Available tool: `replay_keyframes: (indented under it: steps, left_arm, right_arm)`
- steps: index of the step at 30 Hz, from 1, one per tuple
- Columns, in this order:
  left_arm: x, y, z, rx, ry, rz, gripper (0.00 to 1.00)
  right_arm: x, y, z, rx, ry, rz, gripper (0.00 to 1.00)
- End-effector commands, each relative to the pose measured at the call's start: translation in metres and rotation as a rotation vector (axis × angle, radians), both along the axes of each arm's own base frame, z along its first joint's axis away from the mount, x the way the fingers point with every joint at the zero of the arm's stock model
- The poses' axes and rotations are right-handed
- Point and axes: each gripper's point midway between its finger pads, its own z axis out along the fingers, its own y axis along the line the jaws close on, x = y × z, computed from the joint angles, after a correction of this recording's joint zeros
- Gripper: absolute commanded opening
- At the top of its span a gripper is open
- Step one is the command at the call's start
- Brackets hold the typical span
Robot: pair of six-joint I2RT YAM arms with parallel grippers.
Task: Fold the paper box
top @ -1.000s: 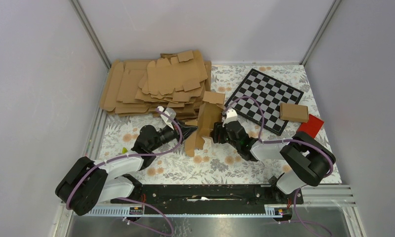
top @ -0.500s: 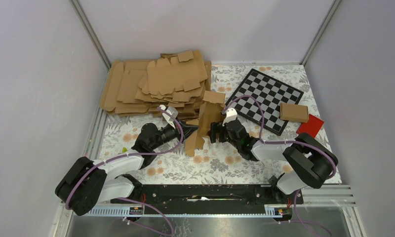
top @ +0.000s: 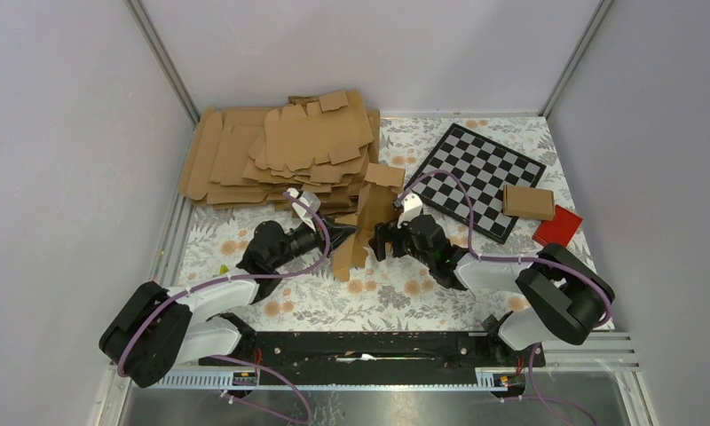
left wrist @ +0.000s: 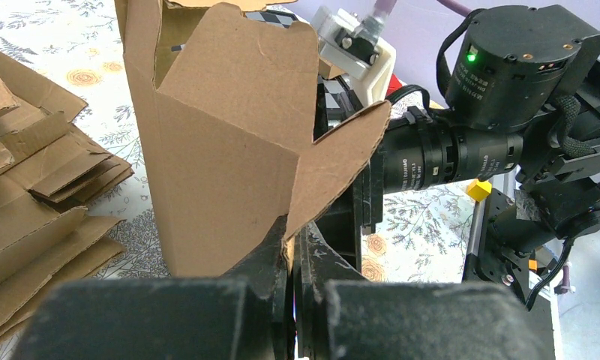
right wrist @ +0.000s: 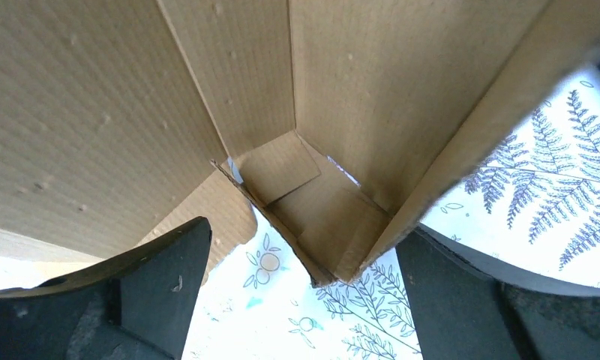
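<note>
Not getting a clean look at the paper box (top: 369,213) from above, what with both wrists crowding its near end. Sitting mid-table on the floral cover (top: 396,288), just beside the stack of card sheets (top: 280,151), with the long axis running away from the arm bases and tipping a bit right. Facing the right wrist camera with its open mouth, showing a half-closed far end. Pinching one flap corner tight in the left gripper (left wrist: 291,241). Straddling the open end with the right gripper (right wrist: 304,285), fingers (right wrist: 158,281) spread wide, squeezing nothing.
</note>
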Motion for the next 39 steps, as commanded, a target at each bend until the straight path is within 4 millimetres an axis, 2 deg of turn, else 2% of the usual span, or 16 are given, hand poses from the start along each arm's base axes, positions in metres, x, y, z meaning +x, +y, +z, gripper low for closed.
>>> replay_keyframes:
  steps: [1, 7, 17, 22, 25, 29, 39]
  left_arm:
    - [-0.006, -0.004, -0.02, 0.051, 0.073, -0.035, 0.0]
    - [-0.006, -0.005, -0.021, 0.048, 0.074, -0.04, 0.0]
    - [-0.005, -0.006, -0.023, 0.049, 0.079, -0.043, 0.0]
    - [-0.005, -0.006, -0.025, 0.051, 0.089, -0.04, 0.0]
    - [-0.005, -0.008, -0.026, 0.051, 0.093, -0.046, 0.0]
    - [-0.005, -0.009, -0.025, 0.046, 0.095, -0.05, 0.0]
    - [-0.003, -0.011, -0.024, 0.043, 0.106, -0.053, 0.0]
  right_arm:
    - [0.0, 0.009, -0.001, -0.044, -0.013, 0.064, 0.98]
    - [0.01, 0.003, -0.005, -0.073, -0.012, 0.003, 0.85]
    - [0.022, 0.014, -0.007, -0.029, 0.031, -0.054, 0.63]
    - [0.032, 0.002, -0.019, -0.081, 0.043, -0.147, 0.61]
    - [0.035, -0.004, -0.025, -0.109, 0.051, -0.181, 0.72]
    - [0.037, -0.008, -0.032, -0.131, 0.057, -0.205, 0.75]
    - [0.033, -0.005, -0.054, -0.193, 0.115, -0.175, 0.74]
